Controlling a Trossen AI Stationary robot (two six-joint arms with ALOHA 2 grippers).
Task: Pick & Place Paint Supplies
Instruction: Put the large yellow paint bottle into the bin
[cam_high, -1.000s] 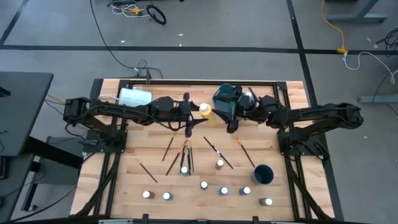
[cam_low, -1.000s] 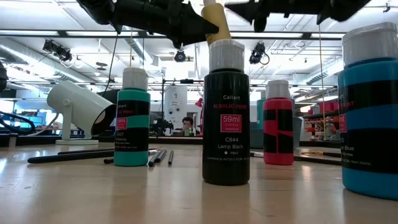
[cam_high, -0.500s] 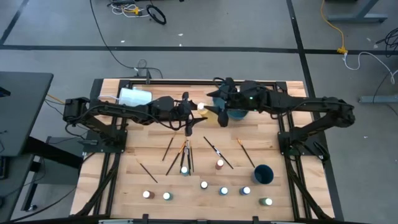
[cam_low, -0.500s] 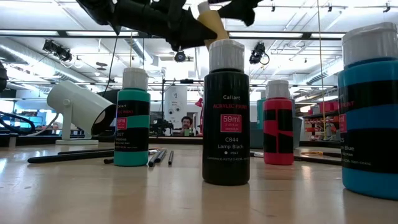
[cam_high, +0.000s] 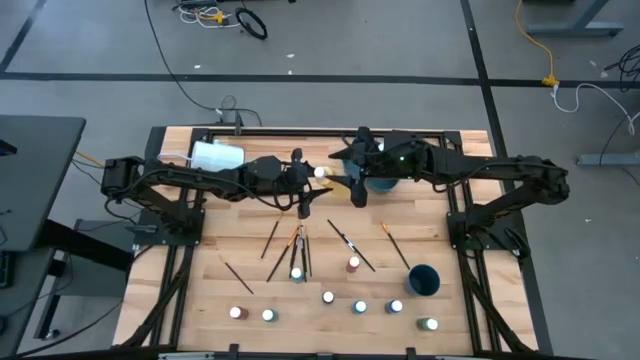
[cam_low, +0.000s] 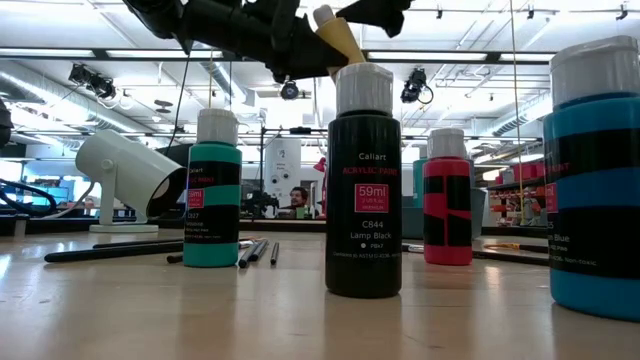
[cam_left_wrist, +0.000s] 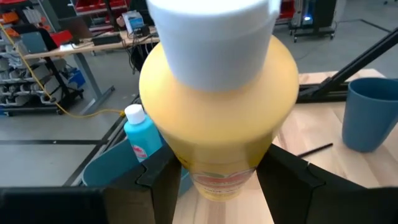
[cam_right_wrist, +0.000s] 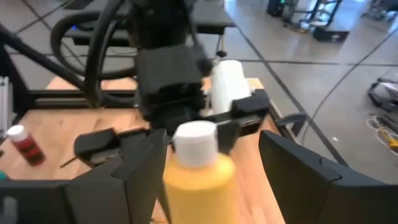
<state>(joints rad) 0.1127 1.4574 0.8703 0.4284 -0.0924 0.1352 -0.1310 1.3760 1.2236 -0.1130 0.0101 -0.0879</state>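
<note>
Since a second ago, the right claw (cam_high: 352, 180) has swung in, fingers apart around the yellow bottle (cam_high: 324, 173) clamped in the left claw (cam_high: 312, 177) above the desk (cam_high: 180, 290). Handover underway; the right apparently must close next.

The wooden counter (cam_high: 200, 270) carries small paint bottles (cam_high: 328, 297) toward 6 o'clock, thin brushes (cam_high: 271, 238) in the centre, a dark cup (cam_high: 423, 280) at 4 o'clock, a white lamp (cam_high: 217, 156) at 10 o'clock.

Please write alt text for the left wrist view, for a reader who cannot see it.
The left gripper holds a yellow paint bottle with a white cap between its dark fingers. Behind it stand a small blue bottle and a blue cup.
</note>
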